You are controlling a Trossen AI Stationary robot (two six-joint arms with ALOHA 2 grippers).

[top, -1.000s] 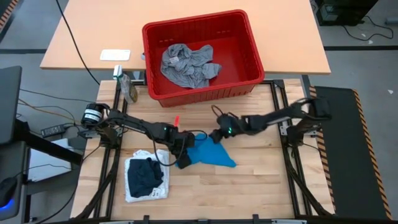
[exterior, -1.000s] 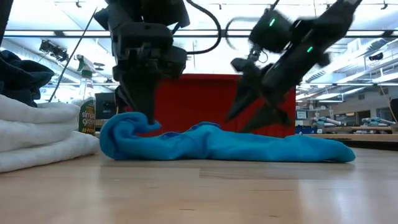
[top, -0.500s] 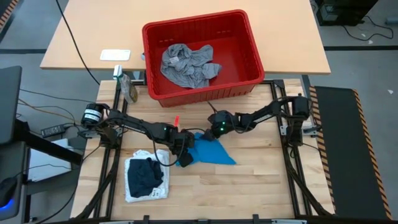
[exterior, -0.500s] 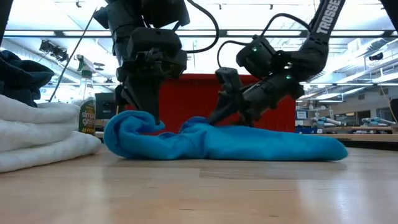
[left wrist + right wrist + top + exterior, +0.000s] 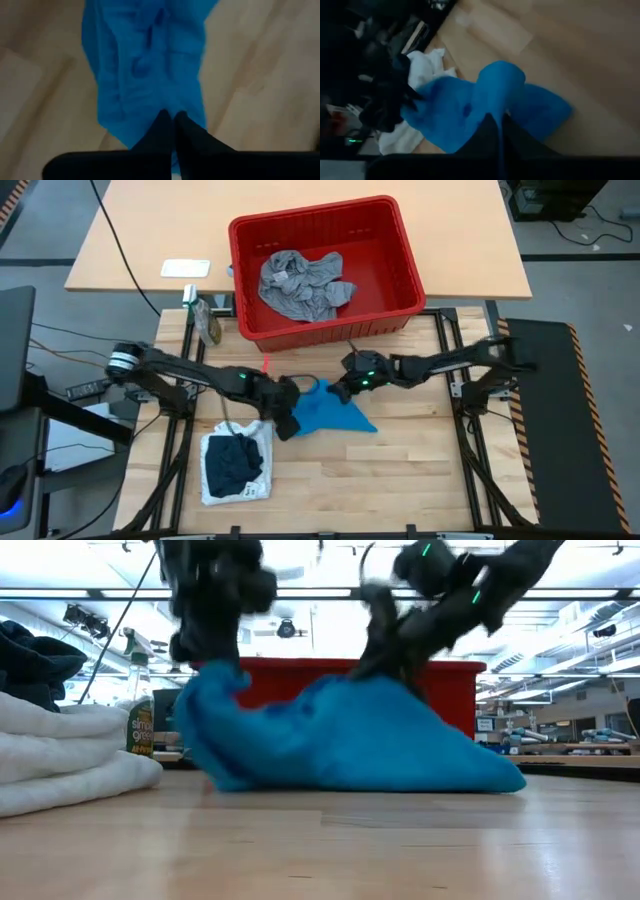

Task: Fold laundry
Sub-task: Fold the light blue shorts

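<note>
While pinching blue garment (image 5: 330,412): both arms low.

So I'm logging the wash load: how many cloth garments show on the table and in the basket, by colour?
Bright blue cloth garment, pinched by left claw and right claw: 1
Heather grey cloth garment in the red plastic basket: 1
Dark navy cloth garment: 1
White cloth garment beneath it: 1
Total: 4
</note>
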